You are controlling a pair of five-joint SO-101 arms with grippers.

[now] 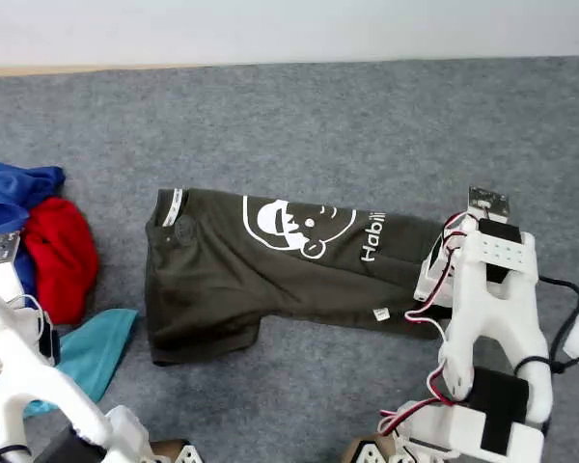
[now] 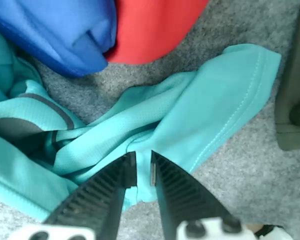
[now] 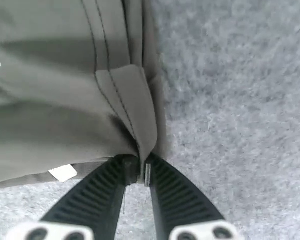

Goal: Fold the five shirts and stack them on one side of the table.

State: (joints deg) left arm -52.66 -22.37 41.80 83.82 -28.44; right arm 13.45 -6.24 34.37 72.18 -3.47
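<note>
The dark olive-green cotton shirt with the white cartoon print (image 1: 270, 275) lies folded in half lengthwise across the middle of the grey felt-covered table (image 1: 367, 116), its collar toward the heap of clothes and its hem toward the right arm (image 1: 492, 309). That arm's jaws are pressed together on the hem's corner, where the cloth bunches into a small ridge. I'd say it is a sensible hold for lifting that end and laying it over toward the collar.

The left arm (image 1: 19, 376) stands at the heap, over the crumpled teal mesh shirt (image 2: 215, 100). The red shirt (image 2: 155, 25) and the royal-blue shirt (image 2: 55, 35) are bundled together just beyond it. Its jaws are almost together and hover empty just over the teal shirt.

The teal shirt's loose corner lies just beside the olive shirt's near sleeve, with a strip of grey between them. Beyond the olive shirt the far half of the table lies bare, which leaves good room to swing cloth. The near side, by the arm bases, is tighter. Nothing looks stacked yet.
</note>
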